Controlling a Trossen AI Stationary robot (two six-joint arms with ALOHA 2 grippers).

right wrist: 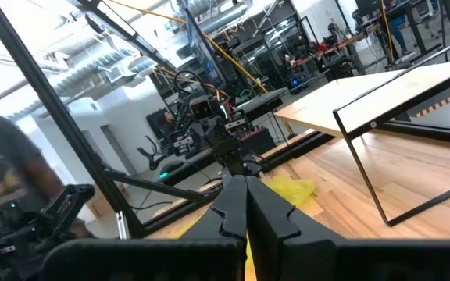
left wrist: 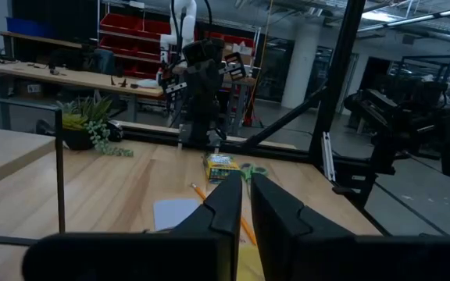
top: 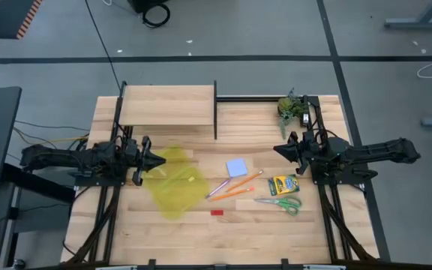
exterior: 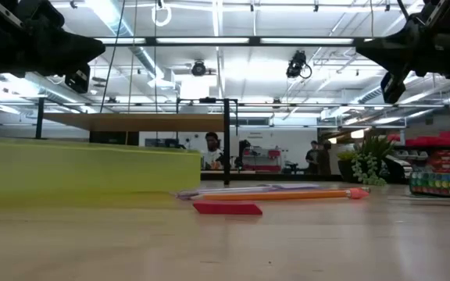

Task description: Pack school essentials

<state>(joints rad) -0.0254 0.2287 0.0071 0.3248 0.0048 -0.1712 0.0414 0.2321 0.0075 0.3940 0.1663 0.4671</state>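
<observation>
Two matte black jointed arms (top: 58, 159) end in tapered, angular black jaws.

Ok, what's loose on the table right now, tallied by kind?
Pouch: 1
Note pad: 1
Pencils: 3, at least; they overlap
Crayon box: 1
Scissors: 1
Eraser: 1
Leafy clump: 1
Total: 9
</observation>
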